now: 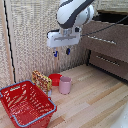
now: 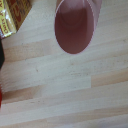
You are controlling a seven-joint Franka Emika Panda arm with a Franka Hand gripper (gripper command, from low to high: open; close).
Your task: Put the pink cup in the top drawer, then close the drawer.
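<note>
The pale-pink cup (image 1: 65, 85) stands upright on the wooden floor, next to a shallow red bowl (image 1: 55, 79). My white gripper (image 1: 61, 52) hangs well above the cup, open, with nothing between its blue-tipped fingers (image 1: 68, 50). The wrist view looks down into the cup's open mouth (image 2: 75, 27); no fingers show there. The grey-brown dresser (image 1: 110, 60) stands at the exterior view's right. Its top drawer (image 1: 106, 34) is pulled out, with its dark inside showing above the brown front and silver bar handle.
A red plastic basket (image 1: 26, 104) sits at the front of the exterior view's left. A yellow packet (image 1: 41, 80) (image 2: 15, 15) leans between basket and bowl. Beige slatted wall panels (image 1: 30, 40) stand behind.
</note>
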